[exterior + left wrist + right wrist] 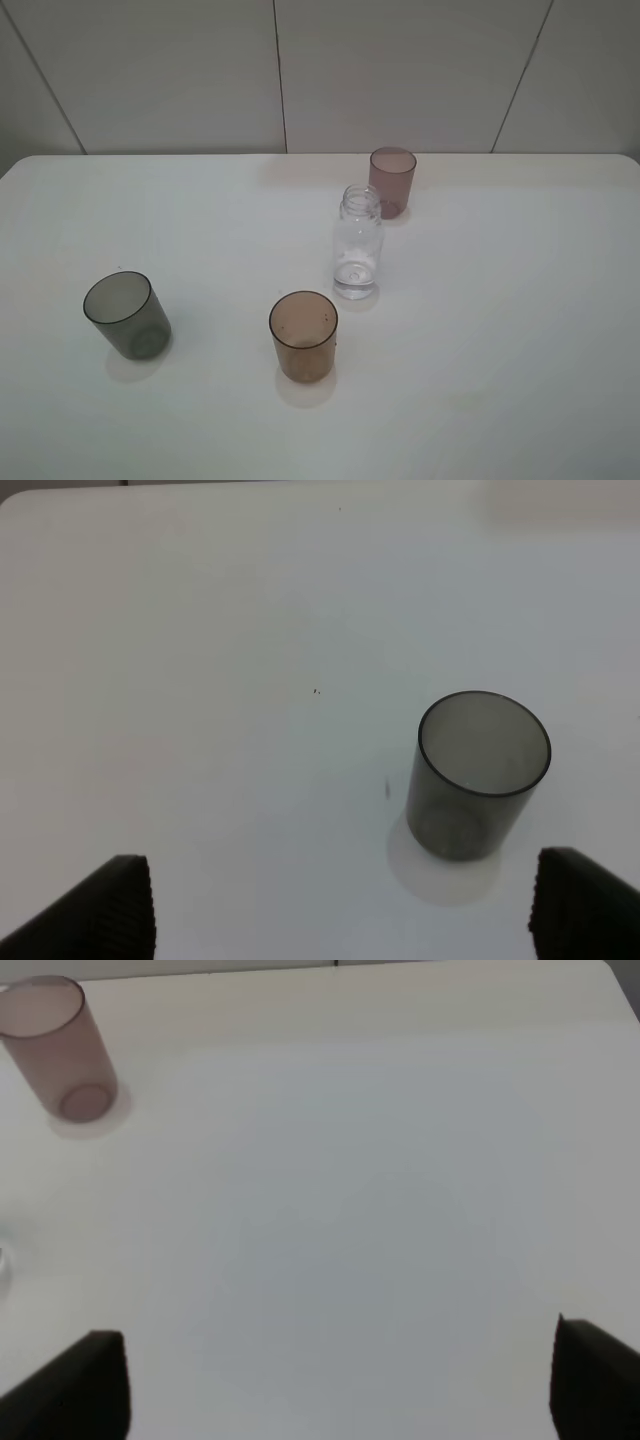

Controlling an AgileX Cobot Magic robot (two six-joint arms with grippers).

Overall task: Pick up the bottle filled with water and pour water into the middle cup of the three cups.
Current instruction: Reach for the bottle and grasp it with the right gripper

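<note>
The clear bottle (357,243) stands upright near the middle of the white table (520,300), uncapped. The brown-amber middle cup (303,335) stands in front of it, toward the near edge. A smoky grey cup (126,314) (478,775) is at the left and a mauve-pink cup (392,181) (61,1061) stands behind the bottle. Neither arm shows in the exterior high view. My left gripper (345,910) is open, its fingertips wide apart, with the grey cup ahead of it. My right gripper (340,1385) is open over bare table, far from the pink cup.
A pale panelled wall (300,70) runs behind the table's far edge. In the right wrist view, the table's far corner (615,975) shows.
</note>
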